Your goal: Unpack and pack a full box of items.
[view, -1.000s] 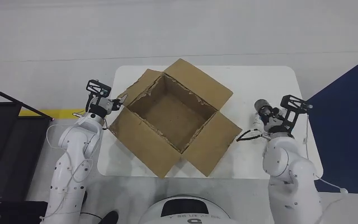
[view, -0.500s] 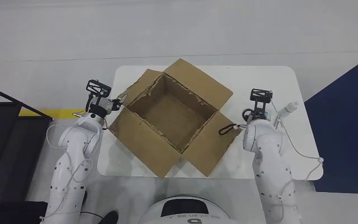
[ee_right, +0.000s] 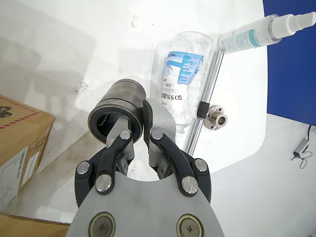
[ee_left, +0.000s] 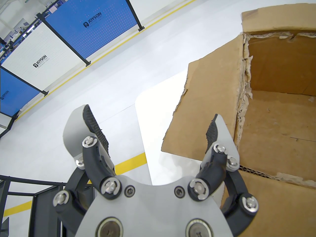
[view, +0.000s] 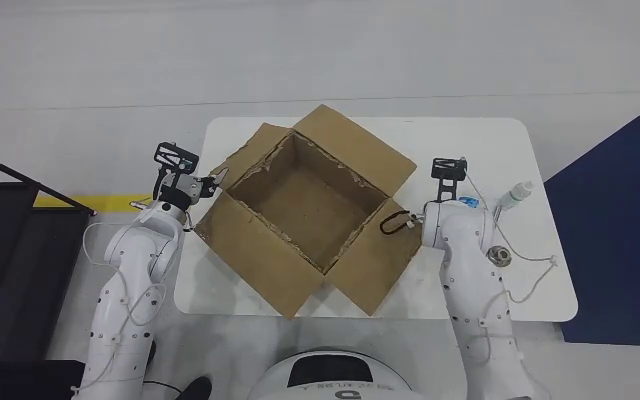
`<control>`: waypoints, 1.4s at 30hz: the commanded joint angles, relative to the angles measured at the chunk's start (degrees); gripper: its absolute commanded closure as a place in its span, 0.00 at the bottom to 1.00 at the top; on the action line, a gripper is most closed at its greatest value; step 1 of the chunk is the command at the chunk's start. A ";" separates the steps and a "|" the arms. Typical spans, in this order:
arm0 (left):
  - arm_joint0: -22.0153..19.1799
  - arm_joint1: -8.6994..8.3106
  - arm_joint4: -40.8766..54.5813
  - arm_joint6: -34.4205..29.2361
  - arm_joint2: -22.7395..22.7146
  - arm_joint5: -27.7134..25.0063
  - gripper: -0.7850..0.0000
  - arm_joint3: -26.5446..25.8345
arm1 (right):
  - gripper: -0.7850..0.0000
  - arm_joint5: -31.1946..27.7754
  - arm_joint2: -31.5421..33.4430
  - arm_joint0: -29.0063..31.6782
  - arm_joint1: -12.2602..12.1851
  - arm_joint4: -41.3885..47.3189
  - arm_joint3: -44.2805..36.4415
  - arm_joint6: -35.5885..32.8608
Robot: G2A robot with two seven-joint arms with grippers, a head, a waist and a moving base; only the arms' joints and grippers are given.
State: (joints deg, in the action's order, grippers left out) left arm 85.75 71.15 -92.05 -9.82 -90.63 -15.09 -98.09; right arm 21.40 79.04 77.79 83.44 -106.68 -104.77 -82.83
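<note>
Cardboard box [view: 305, 205] sits open and empty on the table [view: 480, 150], flaps spread to admit items. Left gripper [ee_left: 150, 117] hangs wide open and empty beside one flap. Right gripper [ee_right: 134, 118] is closed on a metal sleeve [ee_right: 116, 104], one finger inside its bore, near the opposite flap, judged ready for packing

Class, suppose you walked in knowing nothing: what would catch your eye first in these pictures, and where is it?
The big open cardboard box sits mid-table with flaps splayed. The right gripper is shut on a dark metal cylinder, near a clear bottle lying on the white table and a spray bottle at its edge. The left gripper hangs open at the box's other side.
</note>
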 commanded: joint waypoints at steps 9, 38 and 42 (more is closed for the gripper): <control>0.00 0.00 0.00 0.00 0.00 0.00 0.00 0.00 | 0.90 -0.53 -1.46 1.46 1.05 -0.05 -0.09 -0.57; 0.00 0.00 0.00 0.00 0.00 0.00 0.00 0.00 | 1.00 -6.46 1.15 22.06 1.99 7.42 -20.53 15.33; 0.00 0.00 0.00 0.00 0.00 0.00 0.00 0.00 | 1.00 -6.65 0.65 18.97 2.16 8.73 -17.21 16.06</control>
State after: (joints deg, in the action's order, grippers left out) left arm 85.75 71.15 -92.05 -9.82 -90.63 -15.09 -98.09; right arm 14.74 80.01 97.73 85.55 -98.19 -122.81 -66.92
